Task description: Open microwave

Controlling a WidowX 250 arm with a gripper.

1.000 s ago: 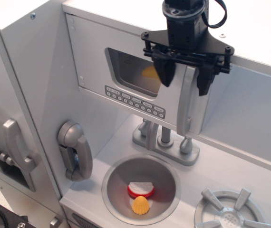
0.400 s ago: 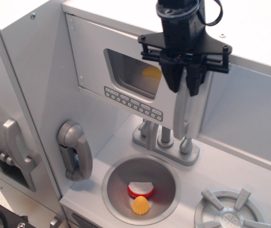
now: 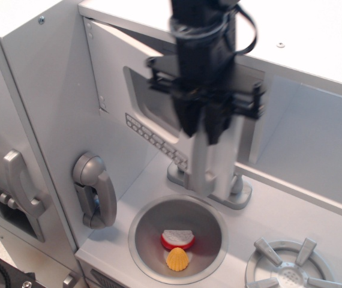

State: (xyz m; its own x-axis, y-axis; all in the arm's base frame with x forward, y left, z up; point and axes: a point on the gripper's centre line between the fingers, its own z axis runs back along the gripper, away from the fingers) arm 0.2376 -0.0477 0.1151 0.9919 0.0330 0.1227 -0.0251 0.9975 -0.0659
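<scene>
The microwave (image 3: 114, 66) is a grey box compartment at the top of the toy kitchen. Its flat door, with a rectangular window (image 3: 150, 99) and a button strip (image 3: 153, 138), stands swung partly outward on its left hinges. My black gripper (image 3: 204, 129) comes down from above and is shut on the long vertical silver handle (image 3: 204, 165) at the door's free edge. The gripper body hides the top of the handle and part of the window. The opened compartment's inside (image 3: 303, 120) shows to the right.
A grey telephone handset (image 3: 96, 189) hangs on the left wall. A tall grey door with a curved handle (image 3: 21, 183) is at far left. Below are a faucet (image 3: 234, 189), a round sink (image 3: 144, 237) holding toy food (image 3: 177, 240), and a burner (image 3: 288, 270).
The gripper closed on the handle, then moved left and toward the camera, swinging the microwave door from nearly shut to partly open.
</scene>
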